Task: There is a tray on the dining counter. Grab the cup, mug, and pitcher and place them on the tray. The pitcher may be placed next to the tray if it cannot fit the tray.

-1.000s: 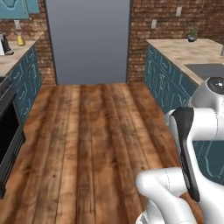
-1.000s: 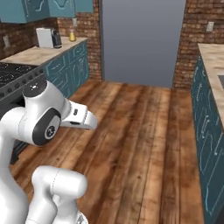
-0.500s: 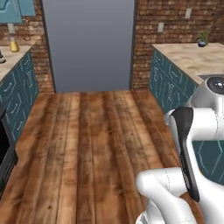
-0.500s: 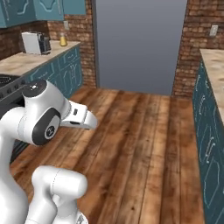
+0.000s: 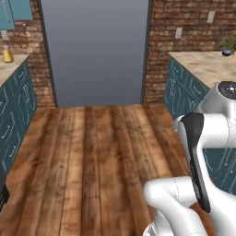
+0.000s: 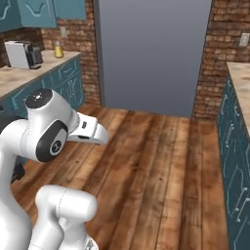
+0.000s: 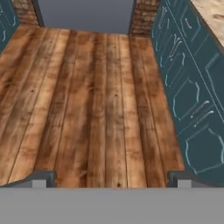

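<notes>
We find none of the task's things in front of us yet: no blue tray, green cup, grey mug or glass pitcher, so where they stand we cannot tell. What has changed is the whole picture. Over the last second the tall grey door panel [image 5: 94, 50] has grown in both base views, and the black stove has slipped off the left edge, which we read as the base driving, not things moving. The small yellow bottle [image 6: 58, 49] and white and black coffee machine sit at the far end of the left marble tabletop [image 6: 29, 73]. The end effector [image 7: 111, 177] is released, jaws wide, nothing between them, over the brown plank floor [image 7: 87, 105]. We judge the search is underway, no object grabbed.
</notes>
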